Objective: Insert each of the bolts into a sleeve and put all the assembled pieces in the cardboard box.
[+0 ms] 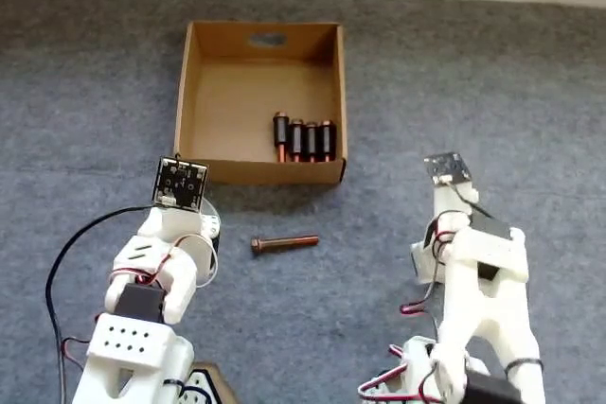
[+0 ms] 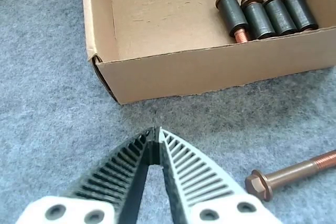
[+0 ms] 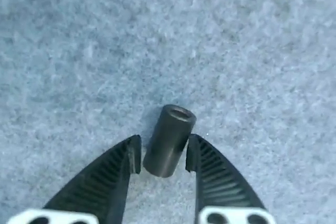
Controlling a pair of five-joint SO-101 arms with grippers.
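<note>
Centrally, toward the far side of the grey counter (image 1: 85, 73): the cardboard box (image 1: 187, 92), open on top, walls upright. Holds four assembled pieces (image 1: 303, 140) side by side in its near right corner, close against the near wall, with bare cardboard floor across the rest. Just short of that near wall, on open counter between the two arms: one loose bolt (image 1: 284, 243), lying flat, head toward the left arm, touching nothing. Near the head, the left claw (image 2: 154, 132), pressed together on nothing, tips aimed at the box's near left corner and apart from its edge. Farther right, well away from the box: the right claw (image 3: 163, 153), spread around a dark sleeve (image 3: 169, 140), fingertips (image 3: 210, 171) close on either side, a thin gap showing at one. Leaves free counter beyond the sleeve.
</note>
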